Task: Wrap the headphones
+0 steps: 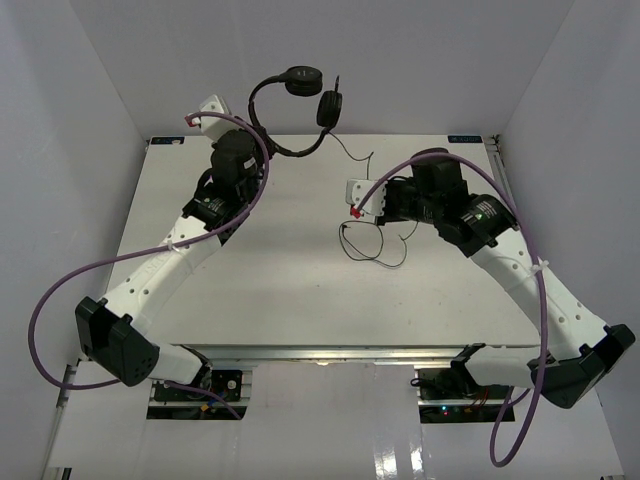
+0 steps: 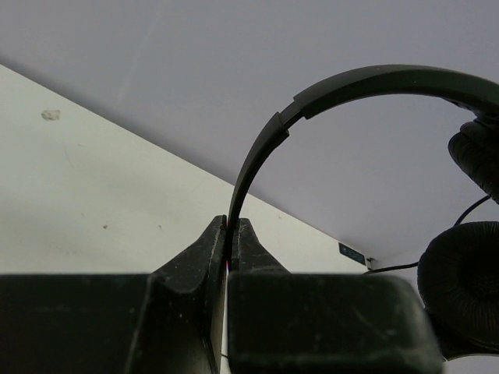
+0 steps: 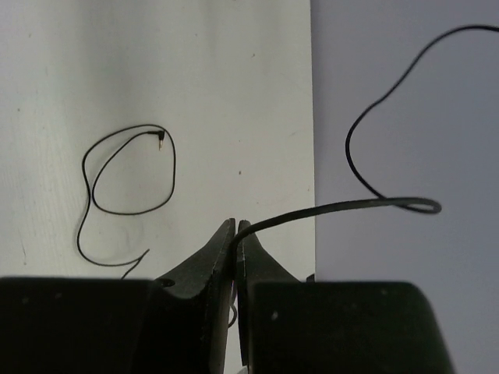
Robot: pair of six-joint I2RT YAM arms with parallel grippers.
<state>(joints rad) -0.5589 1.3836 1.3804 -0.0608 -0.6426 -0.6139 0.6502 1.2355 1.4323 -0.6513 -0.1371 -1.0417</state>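
The black headphones (image 1: 300,85) are held up over the table's far edge, headband (image 1: 268,138) curving down and both earcups hanging at the top. My left gripper (image 1: 257,130) is shut on the thin headband (image 2: 366,82); an earcup (image 2: 460,284) shows at the right of the left wrist view. The thin black cord (image 1: 352,150) runs from the earcups to my right gripper (image 1: 352,207), which is shut on it (image 3: 335,207). The cord's free end lies in loose loops (image 1: 375,248) on the table, its plug (image 3: 158,140) on the surface.
The white table (image 1: 300,300) has a far edge close behind the headphones, with grey walls at the back and both sides. Thick purple robot cables (image 1: 60,290) hang along both arms.
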